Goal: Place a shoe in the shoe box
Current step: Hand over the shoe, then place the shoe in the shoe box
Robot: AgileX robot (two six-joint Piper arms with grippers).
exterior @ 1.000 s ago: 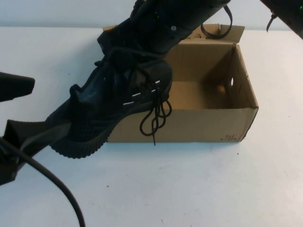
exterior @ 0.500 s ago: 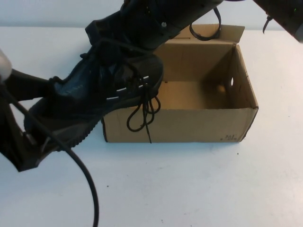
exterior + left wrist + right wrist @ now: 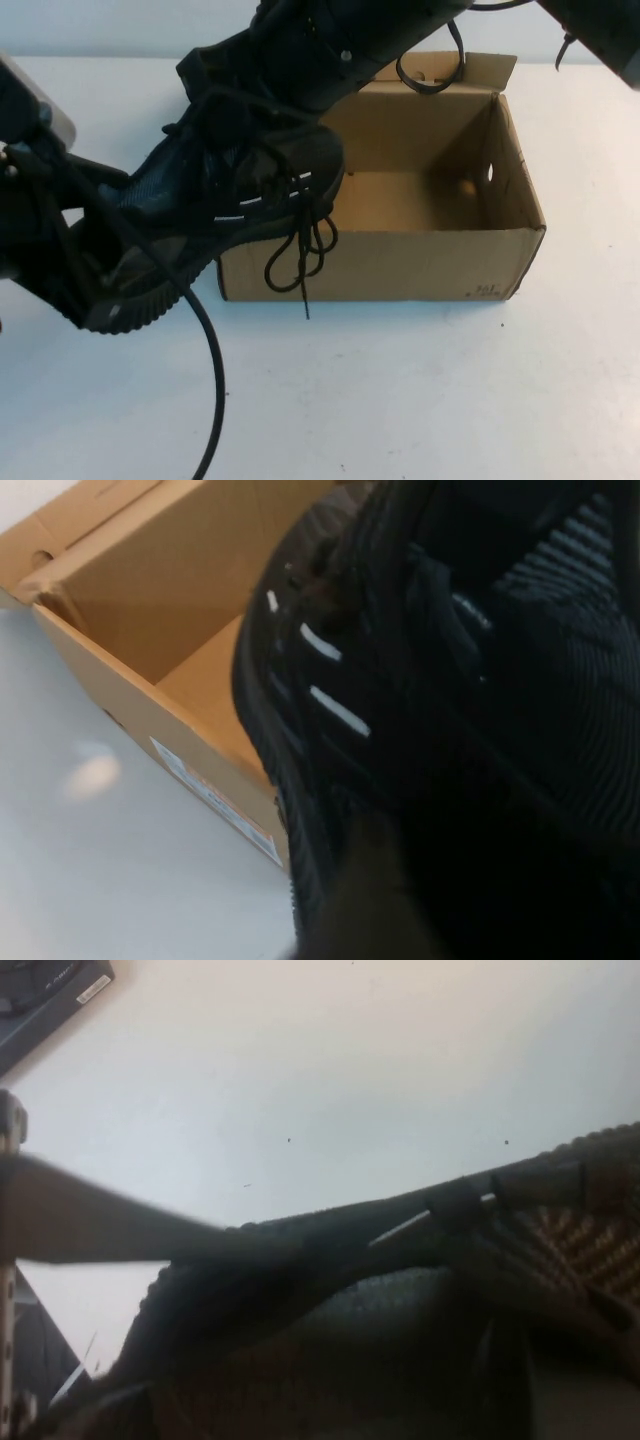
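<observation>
Shoe (image 3: 215,215) is held in the air, tilted, over the left end of the open shoe box (image 3: 400,262), laces dangling down the front wall. Right gripper (image 3: 300,60) comes in from above and meets the shoe's upper; left gripper (image 3: 60,250) is at its heel end. Right fingers are shut; left fingers are still mostly open, closing. Box sits on the white desk (image 3: 450,390).

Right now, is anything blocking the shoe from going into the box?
Nothing visible blocks it. The shoe box is open and looks empty, lid flap folded back. The shoe hangs above its left end, laces dangling over the front wall. The left pincer is at the heel, the right pincer at the top.
</observation>
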